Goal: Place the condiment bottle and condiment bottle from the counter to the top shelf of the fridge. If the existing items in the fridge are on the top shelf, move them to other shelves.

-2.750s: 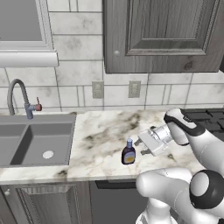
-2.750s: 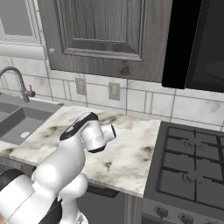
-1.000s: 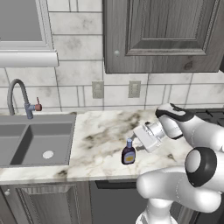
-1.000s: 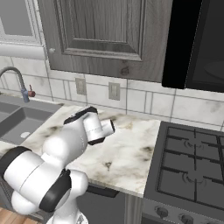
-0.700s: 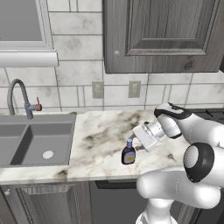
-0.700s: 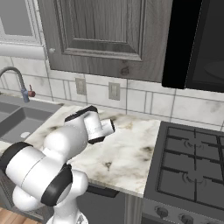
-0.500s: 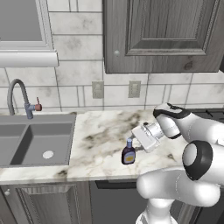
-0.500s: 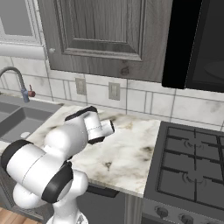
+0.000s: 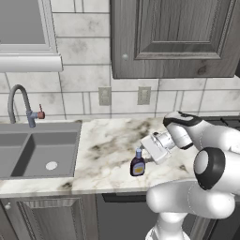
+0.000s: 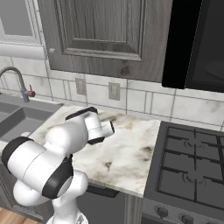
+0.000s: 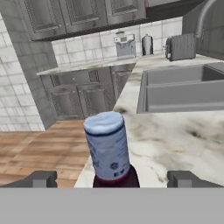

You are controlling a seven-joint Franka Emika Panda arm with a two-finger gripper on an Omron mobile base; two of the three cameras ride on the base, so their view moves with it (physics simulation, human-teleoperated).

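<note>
A marble counter (image 9: pixel 108 145) runs between a sink (image 9: pixel 37 150) and a stove (image 10: pixel 192 175). A dark bottle (image 9: pixel 137 165) stands upright near the counter's front edge. The gripper (image 11: pixel 111 178) sits level with its neck, fingers spread wide on either side, apparently lined up to grab it.

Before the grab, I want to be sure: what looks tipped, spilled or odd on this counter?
Nothing stands out. The condiment bottle stands upright near the counter's front edge, no spill around it, with the open gripper on either side of it.
</note>
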